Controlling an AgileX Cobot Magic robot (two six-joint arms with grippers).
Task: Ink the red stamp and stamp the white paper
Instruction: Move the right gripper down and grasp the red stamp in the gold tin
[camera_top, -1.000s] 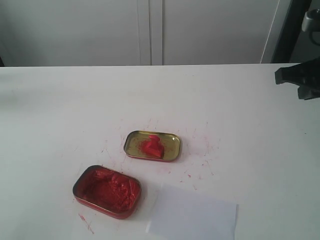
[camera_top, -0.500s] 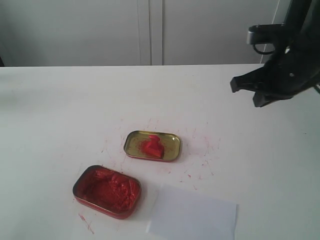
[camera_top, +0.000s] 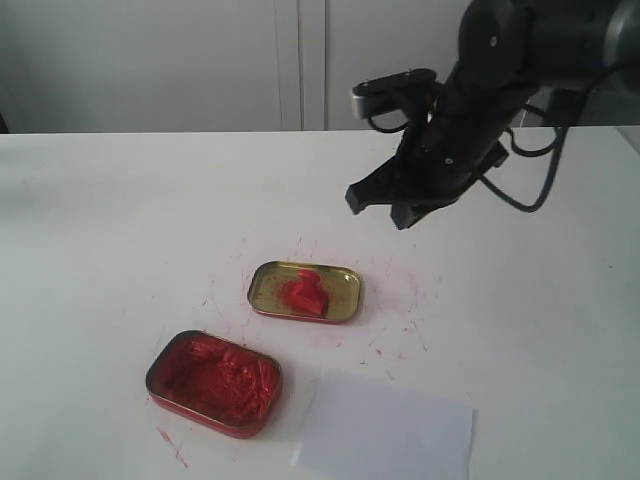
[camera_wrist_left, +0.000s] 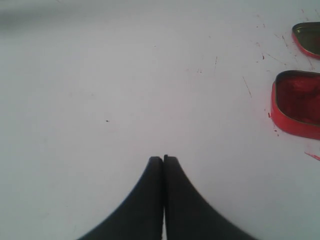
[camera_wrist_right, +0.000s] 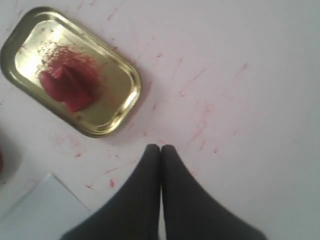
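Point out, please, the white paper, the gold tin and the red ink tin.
white paper (camera_top: 385, 435): exterior view, middle of the sheet.
gold tin (camera_wrist_right: 116, 82): right wrist view, bare part of its floor.
red ink tin (camera_wrist_left: 295, 130): left wrist view, its red outer wall.

The shallow gold metal tin (camera_top: 338, 288) gleams glossy; the red oval tin (camera_top: 200, 417) holds rough, clumpy ink. The plain white paper sheet (camera_top: 385, 435) and white counter (camera_top: 120, 220) look smooth, matt.
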